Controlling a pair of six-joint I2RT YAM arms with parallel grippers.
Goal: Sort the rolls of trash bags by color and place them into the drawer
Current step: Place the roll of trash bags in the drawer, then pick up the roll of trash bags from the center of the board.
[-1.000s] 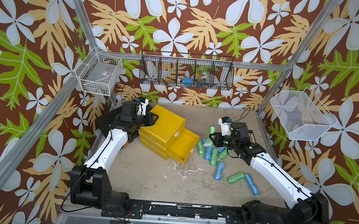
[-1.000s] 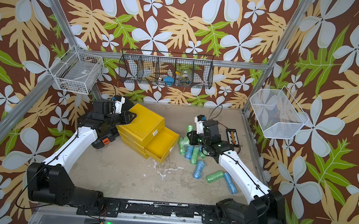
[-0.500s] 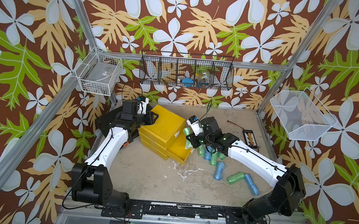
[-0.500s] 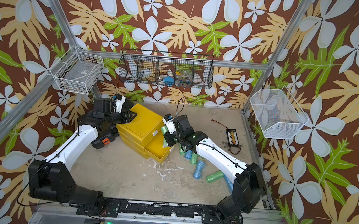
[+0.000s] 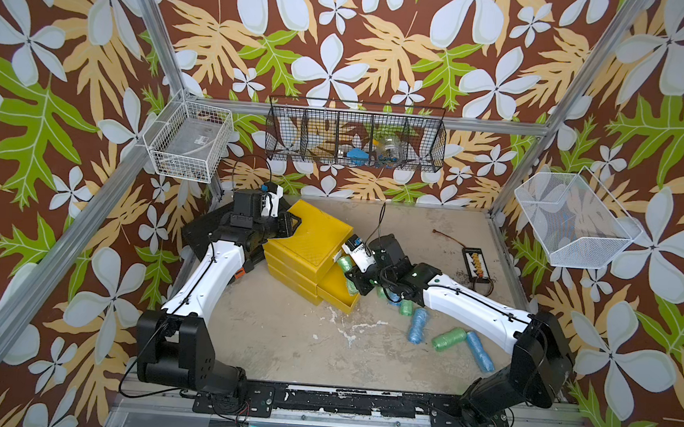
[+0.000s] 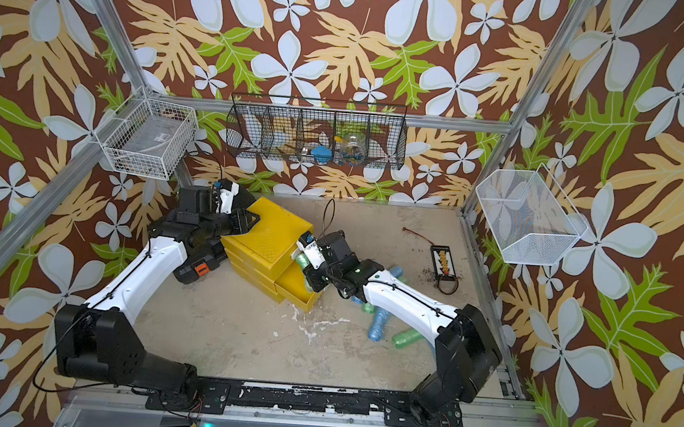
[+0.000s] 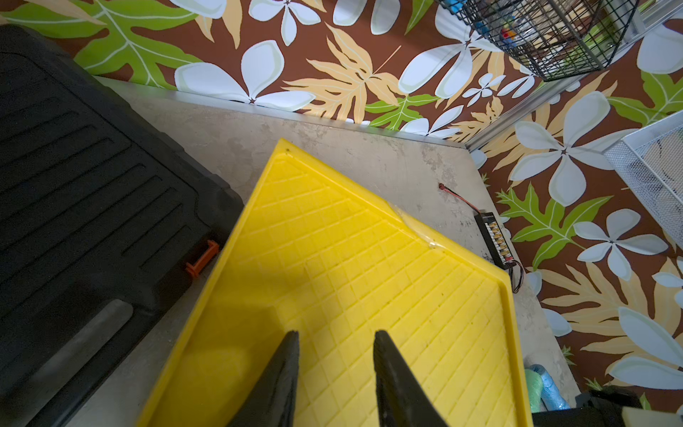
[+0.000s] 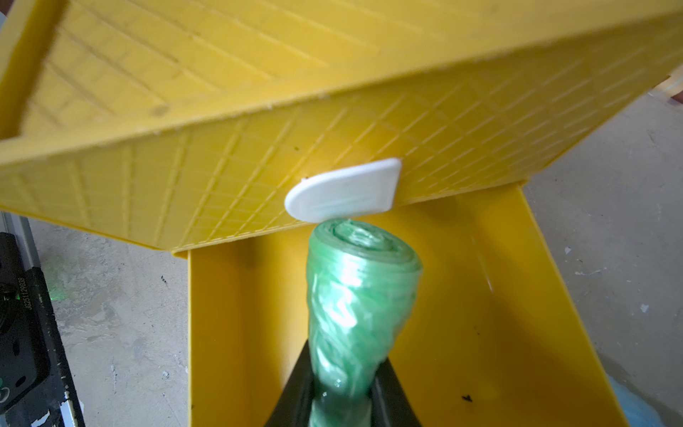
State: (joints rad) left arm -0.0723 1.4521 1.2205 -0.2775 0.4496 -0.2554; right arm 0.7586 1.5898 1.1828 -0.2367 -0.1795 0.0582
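Observation:
The yellow chest (image 5: 310,237) (image 6: 268,238) stands at the back left with the drawer (image 5: 333,290) (image 8: 480,295) just under its top one pulled out. My right gripper (image 8: 345,353) (image 5: 353,276) is shut on a green roll (image 8: 358,295) (image 5: 344,263), held over that open drawer with its free end near the white tab handle (image 8: 343,190). My left gripper (image 7: 336,334) (image 5: 295,222) rests over the chest's top (image 7: 351,258), its jaws a little apart with nothing between them. Loose blue rolls (image 5: 418,326) and green rolls (image 5: 449,339) lie on the table to the right.
A flat black tool case (image 5: 203,229) (image 7: 74,185) lies against the chest's left side. A small black board with wires (image 5: 476,264) lies at the back right. Wire baskets hang on the walls: white (image 5: 188,146), black (image 5: 356,139), white mesh (image 5: 574,226). White flecks (image 5: 348,330) mark the table.
My right arm has swung left from the pile of rolls to the open drawer, carrying the green roll. The left arm has stayed on the chest.

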